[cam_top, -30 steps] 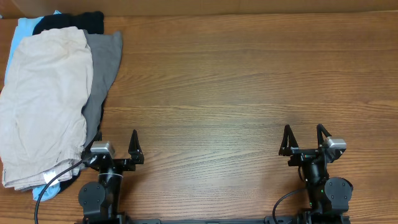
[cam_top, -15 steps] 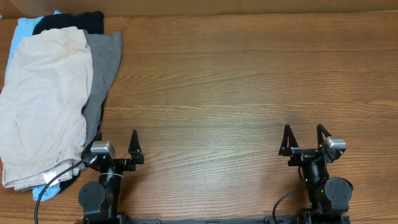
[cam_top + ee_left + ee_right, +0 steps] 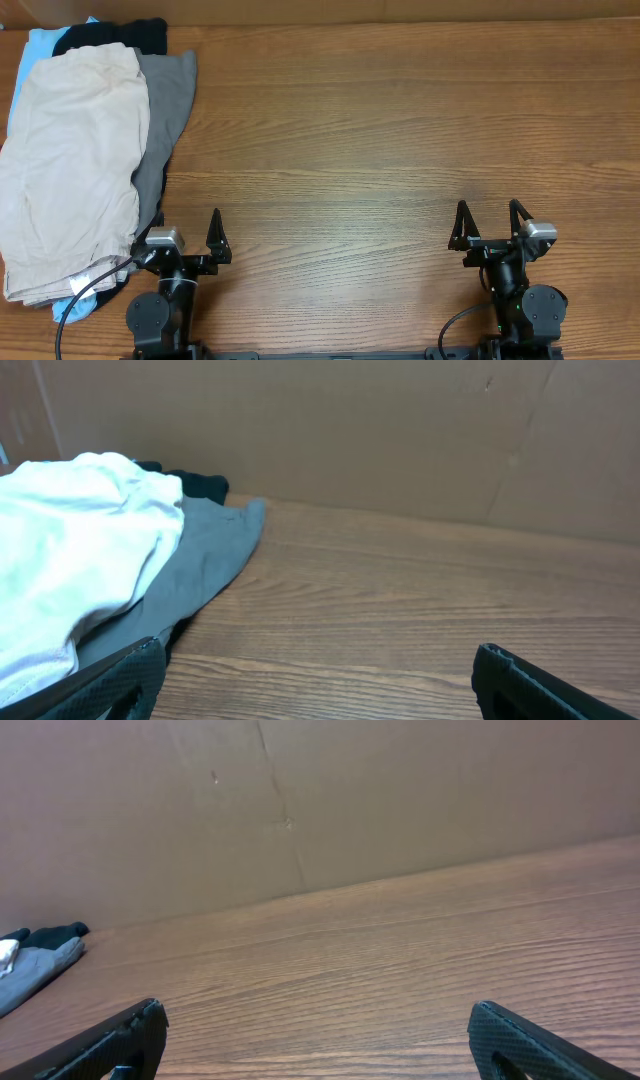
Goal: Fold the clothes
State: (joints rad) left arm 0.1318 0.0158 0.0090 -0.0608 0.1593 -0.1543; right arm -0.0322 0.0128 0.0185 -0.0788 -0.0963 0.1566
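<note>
The left gripper [image 3: 187, 222] was raised above the near edge of the table [image 3: 380, 130], its jaws spread wide and nothing between them. The right gripper [image 3: 488, 215] sat well off to its right at the same edge, also spread wide and empty.

The clothes lay in one pile ahead of the left gripper and to its left, far from the right gripper. Beige shorts [image 3: 70, 160] were on top and covered most of the pile. Gray shorts [image 3: 165, 110] stuck out from under them on the side toward the gripper. A black garment [image 3: 110, 35] and a light-blue garment [image 3: 35, 45] showed at the far end.

In the left wrist view, the beige shorts [image 3: 70, 550] bulged just past the left finger [image 3: 120, 680], with the gray shorts [image 3: 200, 560] flat on the wood beside them. It could not be told whether the finger touched the cloth. Mostly bare wood lay ahead between the two fingers.

From the right gripper [image 3: 315, 1008], a corner of gray cloth [image 3: 35, 965] and some black cloth [image 3: 50, 933] showed far off to the left. A cardboard wall [image 3: 400, 800] stood beyond the table.
</note>
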